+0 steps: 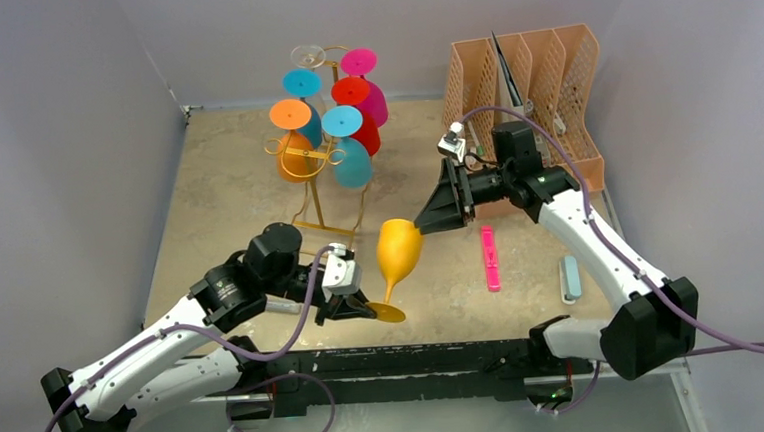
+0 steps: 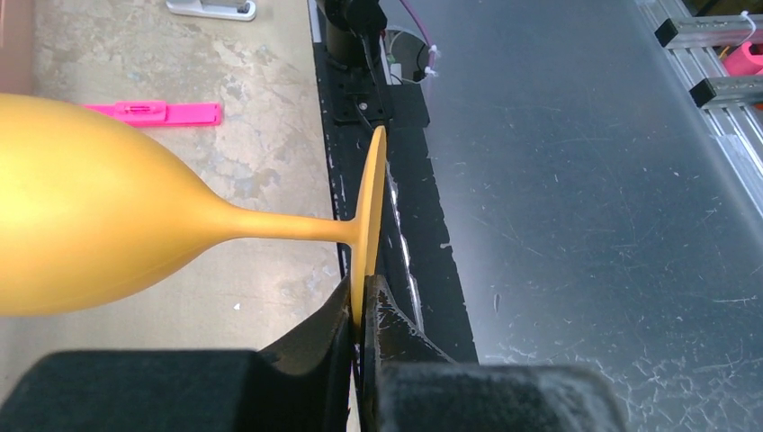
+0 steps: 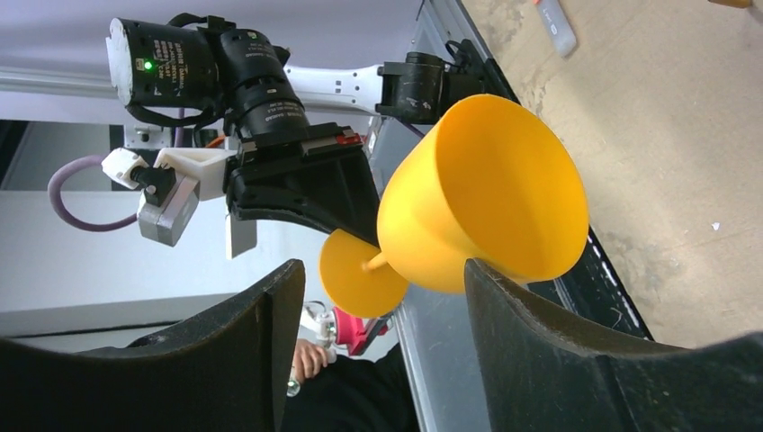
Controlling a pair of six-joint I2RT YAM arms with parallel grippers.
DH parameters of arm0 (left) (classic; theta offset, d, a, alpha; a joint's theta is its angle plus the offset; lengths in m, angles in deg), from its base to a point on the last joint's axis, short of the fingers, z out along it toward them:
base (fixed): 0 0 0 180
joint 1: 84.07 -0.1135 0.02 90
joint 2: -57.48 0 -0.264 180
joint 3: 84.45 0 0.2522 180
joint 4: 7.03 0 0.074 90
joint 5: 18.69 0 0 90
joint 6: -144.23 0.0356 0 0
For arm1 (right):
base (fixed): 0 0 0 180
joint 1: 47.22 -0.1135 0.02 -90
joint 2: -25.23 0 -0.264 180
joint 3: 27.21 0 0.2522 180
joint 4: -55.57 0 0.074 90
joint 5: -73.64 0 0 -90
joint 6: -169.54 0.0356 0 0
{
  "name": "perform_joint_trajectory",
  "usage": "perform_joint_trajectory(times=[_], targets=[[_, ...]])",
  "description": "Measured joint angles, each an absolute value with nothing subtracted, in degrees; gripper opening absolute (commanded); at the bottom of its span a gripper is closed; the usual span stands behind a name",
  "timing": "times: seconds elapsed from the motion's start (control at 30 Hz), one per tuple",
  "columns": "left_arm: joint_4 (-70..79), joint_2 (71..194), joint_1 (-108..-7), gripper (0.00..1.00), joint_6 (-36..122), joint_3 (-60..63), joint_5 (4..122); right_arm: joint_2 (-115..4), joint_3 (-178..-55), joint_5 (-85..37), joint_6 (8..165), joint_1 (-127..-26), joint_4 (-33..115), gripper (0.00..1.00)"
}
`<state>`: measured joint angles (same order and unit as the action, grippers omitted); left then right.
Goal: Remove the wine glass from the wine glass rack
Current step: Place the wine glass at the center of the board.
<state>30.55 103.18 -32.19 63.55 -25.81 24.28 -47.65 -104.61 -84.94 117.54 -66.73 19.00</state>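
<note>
**Handover risk: glass pinched only by its foot**

Top view: the left tool (image 1: 366, 306) is clamped on the foot of the yellow-orange plastic wine glass (image 1: 398, 250), with the thin gold wire wine glass rack (image 1: 314, 220) well beyond it. The right tool (image 1: 426, 219), jaws apart, is at the rim. Left wrist: the pinch is thin, so a push could twist the glass loose. Right wrist: the bowl sits nearer one finger (image 3: 540, 333), so uneven closing may knock it.
</note>
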Motion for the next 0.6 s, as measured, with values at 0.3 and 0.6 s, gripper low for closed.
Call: perform_joint_trajectory(times=[0.3,0.6], targets=[[33.1,103.2,-32.2,0.00,64.3,-25.7,24.7,-47.4,-105.9,-81.0,115.7,-66.7,16.1,0.86],[34.2,103.4,-32.2,0.00,65.4,-25.0,24.7,-48.5,-105.2,-77.3,120.9,-66.8,22.7,0.71]])
